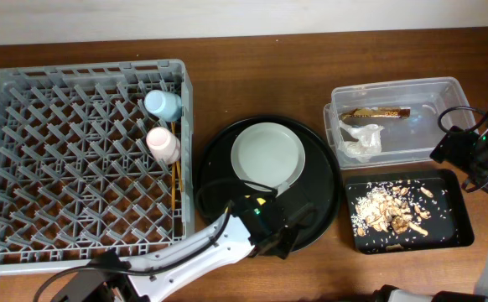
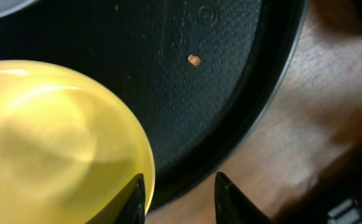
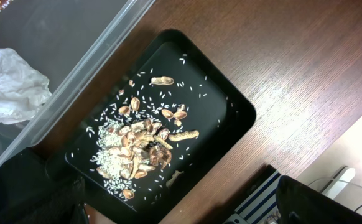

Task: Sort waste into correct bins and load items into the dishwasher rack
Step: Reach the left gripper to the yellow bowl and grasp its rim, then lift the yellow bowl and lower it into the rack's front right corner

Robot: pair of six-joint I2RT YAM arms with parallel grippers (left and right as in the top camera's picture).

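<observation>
Yellow bowl (image 2: 56, 143): left gripper (image 2: 180, 183) straddles its rim, perhaps clamped, cannot tell; right gripper (image 3: 178, 202) released.

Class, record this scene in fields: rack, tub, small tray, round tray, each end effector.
Rack: blue cup, pink cup, chopsticks
Tub: tissue, wrapper
Small tray: food scraps
Round tray: plate, yellow bowl
Left end effector: astride the yellow bowl's rim, not clamped
Right end effector: open, holding nothing
</observation>
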